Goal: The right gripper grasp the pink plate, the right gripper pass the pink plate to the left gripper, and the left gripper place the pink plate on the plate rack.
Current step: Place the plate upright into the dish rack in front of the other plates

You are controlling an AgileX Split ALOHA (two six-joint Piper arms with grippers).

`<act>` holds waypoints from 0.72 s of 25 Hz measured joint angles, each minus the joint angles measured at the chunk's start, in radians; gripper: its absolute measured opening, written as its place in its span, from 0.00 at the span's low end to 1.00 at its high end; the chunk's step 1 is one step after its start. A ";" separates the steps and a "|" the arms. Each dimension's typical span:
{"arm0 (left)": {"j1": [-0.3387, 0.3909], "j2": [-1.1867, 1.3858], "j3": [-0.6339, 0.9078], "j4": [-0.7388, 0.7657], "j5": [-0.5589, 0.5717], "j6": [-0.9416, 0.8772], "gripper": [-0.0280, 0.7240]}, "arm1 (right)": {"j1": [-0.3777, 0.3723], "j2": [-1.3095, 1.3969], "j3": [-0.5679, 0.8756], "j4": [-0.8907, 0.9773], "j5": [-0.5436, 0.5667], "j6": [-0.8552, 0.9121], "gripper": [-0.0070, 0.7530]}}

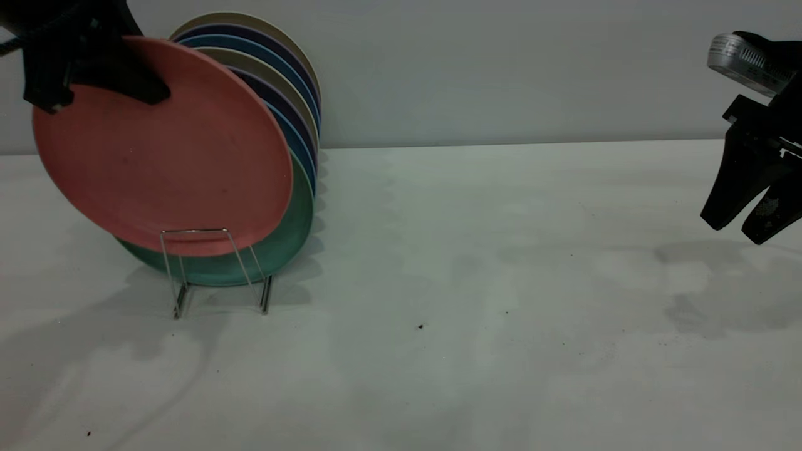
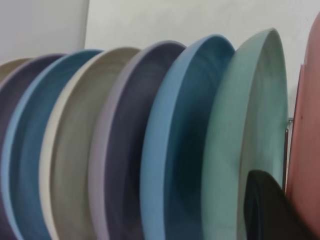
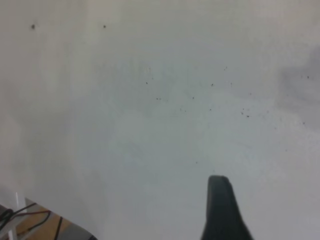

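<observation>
At the left end of the table: my left gripper (image 1: 100,78), the black wedge-fingered one, was clamped on the upper rim of the big round salmon-pink matte plate (image 1: 163,147).

Pink plate position: tilted, up on edge, its lower rim sat right behind the front loop of the thin silver wire plate rack (image 1: 219,272). Couldn't tell if it was actually seated in a slot or just touching the wire.

Behind it: the teal-green plate (image 1: 285,241) stood just beside the pink one, close enough that I couldn't say whether they touched.

Rest of the row: blue, dark purple and beige plates (image 1: 276,69), all standing on edge and leaning the same way.

Left wrist view: same stack seen edge-on, with the pink plate's rim (image 2: 307,145) at one side, the teal-green one (image 2: 245,135) next to it, and one of my black fingers (image 2: 270,210) poking in between them.

Right side: my right gripper (image 1: 749,222) hung above the white table (image 1: 476,263) well away from the rack, fingers slightly apart, nothing between them.

Right wrist view: speckled tabletop, one black fingertip (image 3: 222,210), and some cables past the table edge at the lower left.
</observation>
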State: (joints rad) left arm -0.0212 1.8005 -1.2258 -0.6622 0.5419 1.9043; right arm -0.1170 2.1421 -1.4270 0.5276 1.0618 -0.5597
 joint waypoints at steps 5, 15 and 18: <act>0.000 0.035 0.000 0.000 -0.021 -0.055 0.20 | 0.000 0.000 0.000 0.000 0.000 0.000 0.67; 0.000 0.055 -0.001 0.000 -0.024 -0.095 0.40 | 0.000 0.000 0.000 0.000 0.000 0.000 0.67; 0.000 0.055 -0.001 0.017 -0.014 -0.125 0.59 | 0.000 0.000 0.000 0.000 0.000 0.000 0.67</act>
State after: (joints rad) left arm -0.0212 1.8552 -1.2269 -0.6452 0.5279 1.7791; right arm -0.1170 2.1421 -1.4270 0.5276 1.0618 -0.5597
